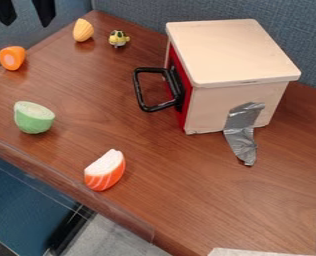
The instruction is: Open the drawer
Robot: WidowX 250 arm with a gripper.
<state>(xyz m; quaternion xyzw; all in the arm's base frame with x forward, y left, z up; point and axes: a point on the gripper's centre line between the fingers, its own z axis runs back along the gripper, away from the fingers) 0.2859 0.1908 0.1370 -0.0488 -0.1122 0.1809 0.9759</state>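
My black two-finger hand (26, 23) is spread, ten o'clock from the red-fronted drawer (184, 114), seemingly shut; opening remains.

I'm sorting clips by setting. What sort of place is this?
Likely a robot test desk in a lab or office: blue partition, wooden drawer box with silver tape, and a black gripper.

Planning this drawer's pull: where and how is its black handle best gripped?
Likely by its outer bar, the end effector coming from above: the loop juts out from the red front, so one finger could drop into the gap behind the bar.
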